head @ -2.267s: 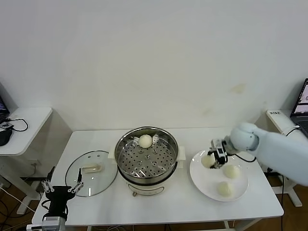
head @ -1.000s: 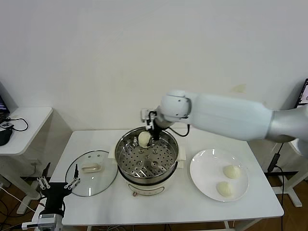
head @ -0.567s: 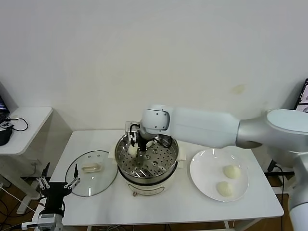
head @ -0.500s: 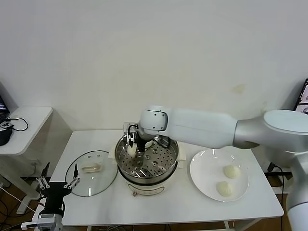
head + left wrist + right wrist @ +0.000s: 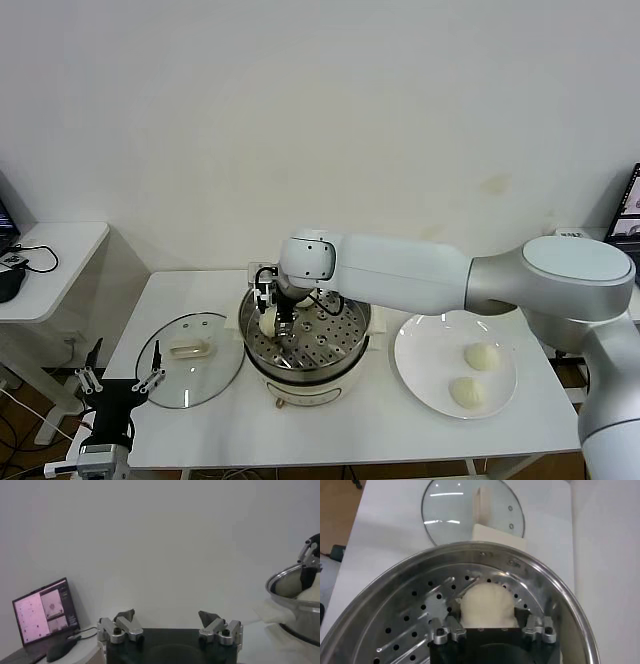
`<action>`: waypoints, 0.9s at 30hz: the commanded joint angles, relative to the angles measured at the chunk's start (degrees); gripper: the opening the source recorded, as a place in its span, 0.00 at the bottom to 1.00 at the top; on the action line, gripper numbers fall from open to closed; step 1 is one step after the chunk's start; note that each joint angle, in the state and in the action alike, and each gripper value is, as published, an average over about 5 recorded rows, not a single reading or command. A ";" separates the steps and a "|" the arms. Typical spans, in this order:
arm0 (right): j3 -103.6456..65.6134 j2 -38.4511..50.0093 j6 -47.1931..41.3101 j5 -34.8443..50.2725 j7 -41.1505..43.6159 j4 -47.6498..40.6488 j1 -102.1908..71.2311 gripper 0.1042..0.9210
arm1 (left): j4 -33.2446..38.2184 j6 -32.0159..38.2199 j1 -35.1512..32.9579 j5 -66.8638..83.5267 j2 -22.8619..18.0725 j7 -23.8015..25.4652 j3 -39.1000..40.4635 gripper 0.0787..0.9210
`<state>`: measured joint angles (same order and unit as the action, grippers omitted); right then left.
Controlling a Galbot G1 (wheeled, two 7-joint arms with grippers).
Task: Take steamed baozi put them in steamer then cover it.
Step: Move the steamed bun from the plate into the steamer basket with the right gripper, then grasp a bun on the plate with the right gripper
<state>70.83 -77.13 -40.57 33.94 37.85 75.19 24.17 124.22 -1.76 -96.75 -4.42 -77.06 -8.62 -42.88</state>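
Observation:
The steamer (image 5: pixel 335 338) stands mid-table, a shiny perforated basket on a cream pot. My right gripper (image 5: pixel 274 316) reaches down into its left side. It is open, and a cream-white baozi (image 5: pixel 266 321) rests on the basket floor between its fingers. The right wrist view shows that baozi (image 5: pixel 487 596) between the spread jaws of the right gripper (image 5: pixel 488 611), inside the steamer (image 5: pixel 395 572). Two more baozi (image 5: pixel 483 356) (image 5: pixel 465 391) lie on the white plate (image 5: pixel 430 345). The glass cover (image 5: pixel 215 338) lies flat to the left of the steamer. My left gripper (image 5: pixel 125 372) waits open above the table's front left corner.
A small side table (image 5: pixel 55 245) with cables stands at far left. A laptop (image 5: pixel 628 215) sits at the right edge. In the left wrist view the left gripper (image 5: pixel 166 614) holds nothing, and a laptop (image 5: pixel 42 610) shows behind it.
My right arm carried a baozi from the plate into the steamer, moved to the basket's left side, and opened its jaws around it. The left arm stayed put.

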 commanded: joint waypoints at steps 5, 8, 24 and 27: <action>-0.15 5.48 1.72 -2.05 3.83 4.93 5.42 0.88 | 0.03 -0.02 -0.05 -0.02 0.06 0.06 0.12 0.88; 0.46 10.74 4.93 -5.19 8.26 8.44 9.65 0.88 | 0.06 -0.02 -0.06 0.03 0.27 0.06 0.14 0.88; 5.10 49.55 20.69 -20.46 24.14 28.24 18.53 0.88 | 1.02 -0.14 -0.36 -0.07 1.64 0.12 1.35 0.88; 5.87 54.45 22.86 -24.94 24.88 29.90 16.05 0.88 | 0.86 -0.14 -0.39 -0.23 1.78 0.13 1.71 0.88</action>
<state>75.71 -38.88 -23.73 17.07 57.51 98.32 39.21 125.06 -1.83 -97.14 -4.65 -75.40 -8.52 -41.28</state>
